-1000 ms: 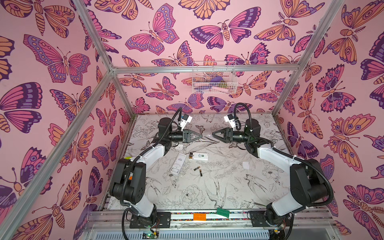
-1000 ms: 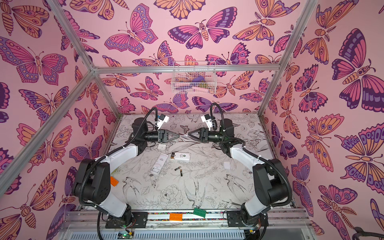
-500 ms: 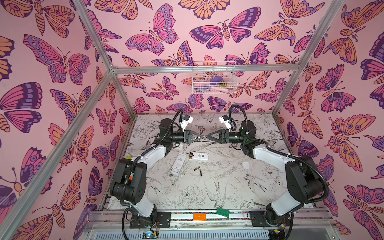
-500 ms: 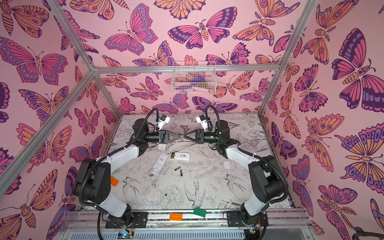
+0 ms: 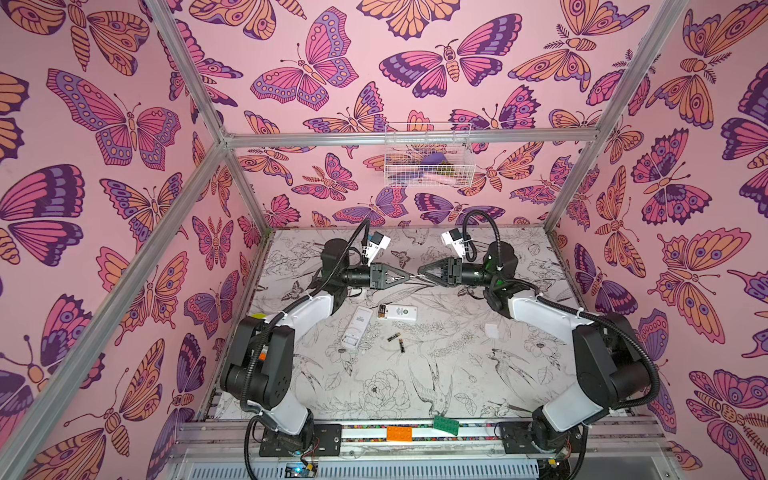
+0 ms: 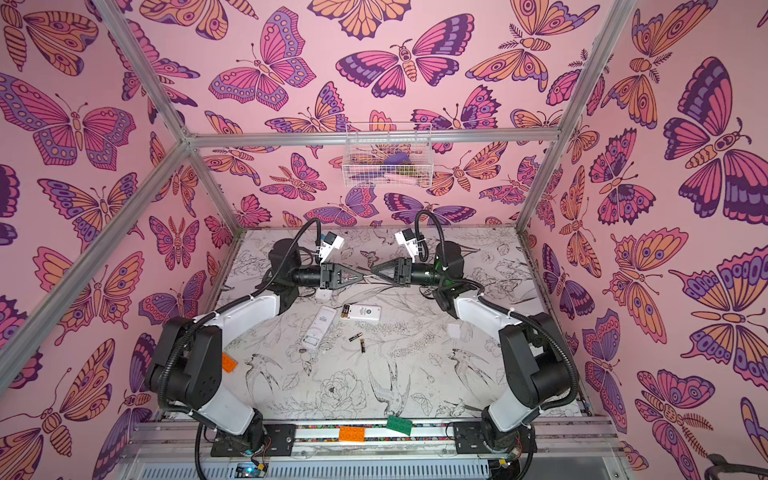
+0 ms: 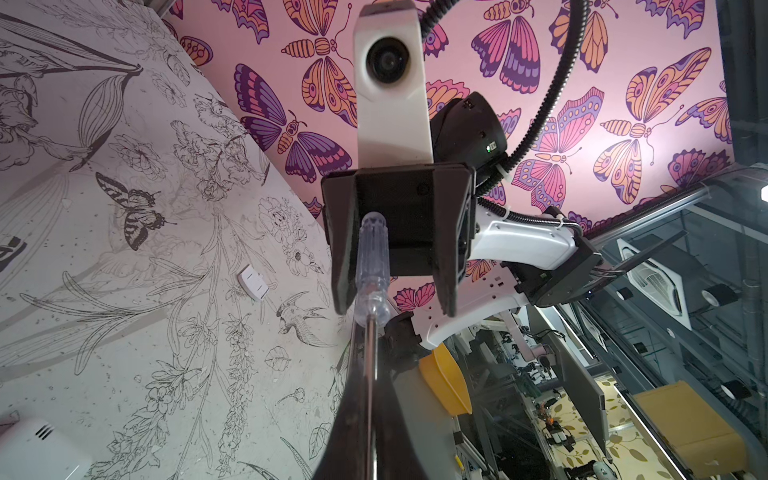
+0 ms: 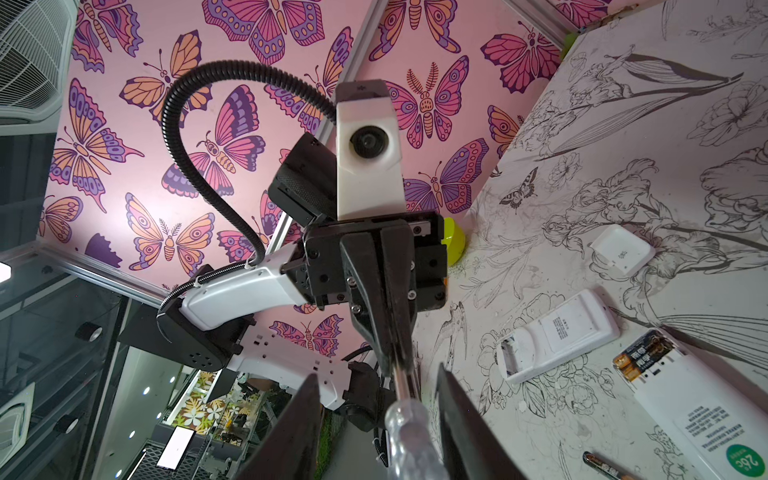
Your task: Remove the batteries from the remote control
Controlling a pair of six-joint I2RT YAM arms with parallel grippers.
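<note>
You look about halfway: two batteries (image 5: 394, 336) lie loose on the table (image 5: 457, 374) near the emptied remote (image 5: 356, 327). Two more, apparently, sit in the second remote (image 5: 399, 312). Your left gripper (image 5: 404, 275) pinches the screwdriver (image 7: 372, 257) shaft. Your right gripper (image 5: 420, 274) flanks its handle, jaws apart.

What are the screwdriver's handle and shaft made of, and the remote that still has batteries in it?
Handle: clear glossy plastic by the look; you can see through it. Shaft: bare silvery metal, shiny. Remote: smooth white plastic, probably, with a slight sheen and a printed label.
</note>
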